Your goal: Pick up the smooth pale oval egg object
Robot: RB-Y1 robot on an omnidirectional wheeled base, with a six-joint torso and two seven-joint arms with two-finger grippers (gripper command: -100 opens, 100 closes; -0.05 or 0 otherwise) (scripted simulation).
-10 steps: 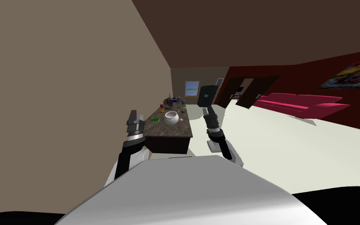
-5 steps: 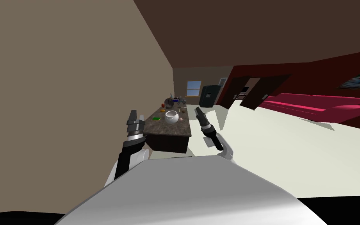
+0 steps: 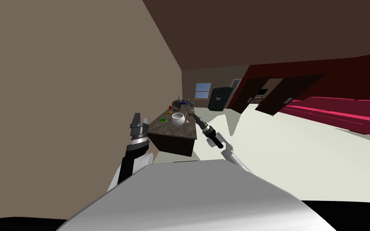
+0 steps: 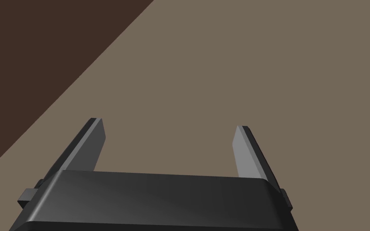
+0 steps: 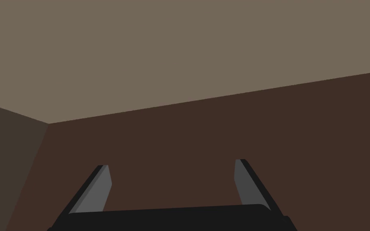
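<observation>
Here, my right gripper point(image 5: 172, 165), fingers point(image 5: 96, 188) spread wide and empty, hangs at the edge of the dark mottled tabletop point(image 3: 167, 130), where the small smooth pale oval egg point(image 3: 188, 121) lies just beside a glossy white round bowl point(image 3: 177, 119); my left gripper point(image 4: 168, 125), equally open and empty, hangs by the tan wall point(image 3: 59, 80). Thin fingers on that rounded shell could, I judge, knock it rolling away.

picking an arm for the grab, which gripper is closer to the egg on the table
Right. The right gripper is just beside the egg; the left gripper is farther from it, by the tan wall to the left of the table.
</observation>
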